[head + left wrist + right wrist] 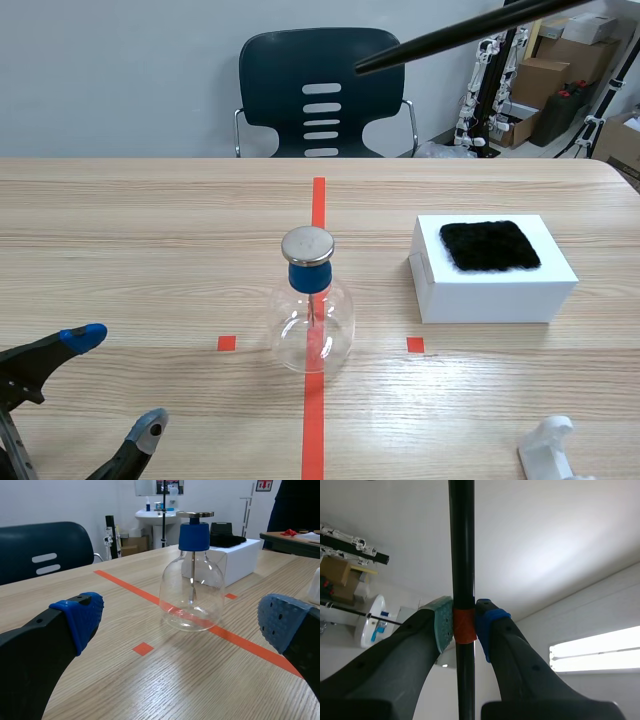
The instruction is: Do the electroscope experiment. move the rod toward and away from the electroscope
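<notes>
The right gripper is clamped on the rod. Its grey-green pad and blue pad are pressed against an orange-red band on the shaft, so the jaws are parted only by the rod's thickness. The grip is taken well back from the tip, presumably so that a long free end can be swung at the target.

In the scene view the rod is seen slanting in from the upper right corner. Its tip is held high at upper centre, in front of the dark chair, well apart from the electroscope. This is judged to be the "away" position.

The left gripper is parked at lower left, jaws spread wide and nothing held or touched, out of the rod's way.

The electroscope is stood upright on the red tape line at the middle of the frame, its metal cap exposed on top. To its right a black cloth is laid on a white box.
</notes>
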`<state>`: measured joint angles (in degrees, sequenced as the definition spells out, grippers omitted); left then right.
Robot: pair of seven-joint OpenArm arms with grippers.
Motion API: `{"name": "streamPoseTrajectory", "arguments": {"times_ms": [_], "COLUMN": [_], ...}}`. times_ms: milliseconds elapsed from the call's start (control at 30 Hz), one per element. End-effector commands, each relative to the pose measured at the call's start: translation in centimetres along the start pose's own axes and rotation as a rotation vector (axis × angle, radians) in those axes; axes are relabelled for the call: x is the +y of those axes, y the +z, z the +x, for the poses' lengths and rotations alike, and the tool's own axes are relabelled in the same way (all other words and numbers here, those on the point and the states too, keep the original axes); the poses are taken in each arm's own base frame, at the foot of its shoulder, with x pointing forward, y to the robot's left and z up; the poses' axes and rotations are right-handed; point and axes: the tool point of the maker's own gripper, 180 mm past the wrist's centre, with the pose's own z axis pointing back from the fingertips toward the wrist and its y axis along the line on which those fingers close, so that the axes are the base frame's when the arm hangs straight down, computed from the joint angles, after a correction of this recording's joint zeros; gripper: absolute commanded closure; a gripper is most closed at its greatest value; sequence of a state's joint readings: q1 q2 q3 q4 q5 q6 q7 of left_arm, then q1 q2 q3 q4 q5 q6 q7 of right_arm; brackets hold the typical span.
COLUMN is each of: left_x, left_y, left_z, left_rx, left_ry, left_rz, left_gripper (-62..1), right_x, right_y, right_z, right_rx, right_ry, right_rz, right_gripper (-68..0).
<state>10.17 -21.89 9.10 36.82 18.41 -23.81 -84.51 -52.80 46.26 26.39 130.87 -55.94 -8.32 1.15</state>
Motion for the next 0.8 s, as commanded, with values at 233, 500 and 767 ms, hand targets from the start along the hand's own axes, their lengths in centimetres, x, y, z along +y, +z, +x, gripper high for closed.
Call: {"name": "streamPoseTrajectory", "arguments": {"times_ms": [233, 500, 767], "left_x": [0.0, 0.0, 0.0], "left_y": [-0.1, -0.1, -0.1], "left_z": [0.4, 0.4, 0.4], "left_rx": [-0.026, -0.026, -0.026], "left_ry": [0.000, 0.000, 0.000], "left_rz": [0.006, 0.006, 0.006], "left_gripper": [-62.3, -62.3, -62.3], "right_x": [0.4, 1.8, 4.0], "right_y": [-1.8, -3.4, -4.7], "right_z": [2.4, 3.3, 4.1], "right_rx": [-0.049, -0.039, -0.056], "right_ry": [0.066, 0.098, 0.143], "right_rz": [0.017, 0.053, 0.104], "right_gripper": [-1.1, -1.1, -1.1]}}
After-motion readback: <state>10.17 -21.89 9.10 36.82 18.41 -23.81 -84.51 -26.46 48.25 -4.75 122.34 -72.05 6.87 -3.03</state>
